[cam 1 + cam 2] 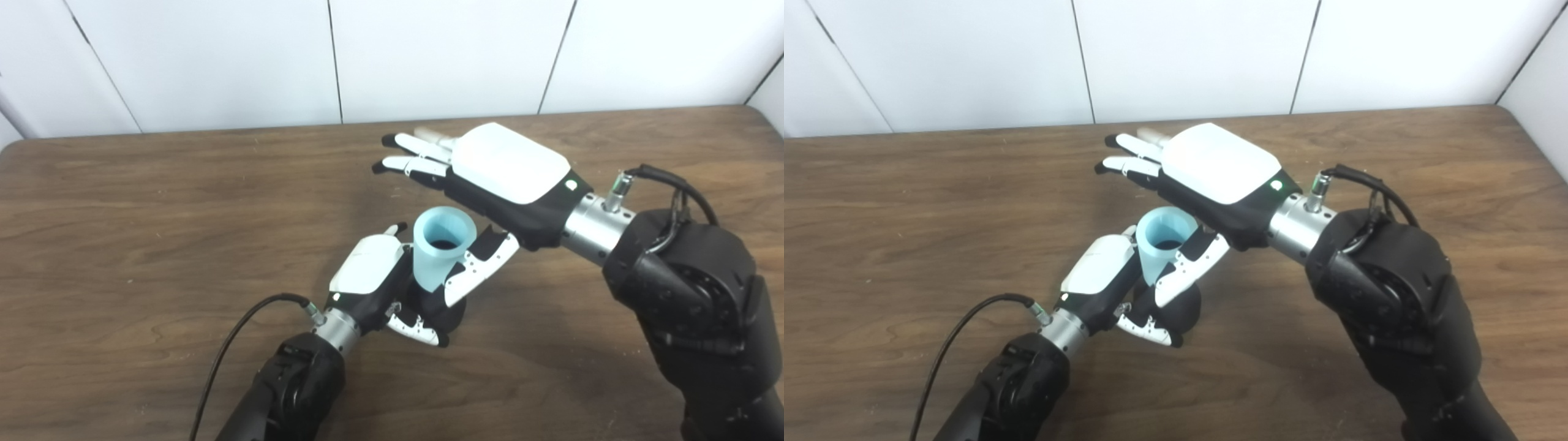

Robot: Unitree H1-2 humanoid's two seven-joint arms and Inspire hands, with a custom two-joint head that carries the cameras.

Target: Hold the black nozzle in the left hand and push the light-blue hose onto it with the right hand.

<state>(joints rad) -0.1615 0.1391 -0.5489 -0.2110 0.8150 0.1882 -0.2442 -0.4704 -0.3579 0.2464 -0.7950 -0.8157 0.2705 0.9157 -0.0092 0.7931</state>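
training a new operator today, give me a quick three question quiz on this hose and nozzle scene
1. True or false: the right hand is gripping the light-blue hose.
2. Which hand holds the assembly? A) the left hand B) the right hand C) neither, it lies on the table
3. Fill in: the dark part visible down inside the hose's open end is the ____.

Key:
1. False. The right hand hovers flat above it, fingers stretched out.
2. A. The left hand's fingers wrap the black nozzle below the hose, open end up.
3. Nozzle, apparently; only a dark patch shows.
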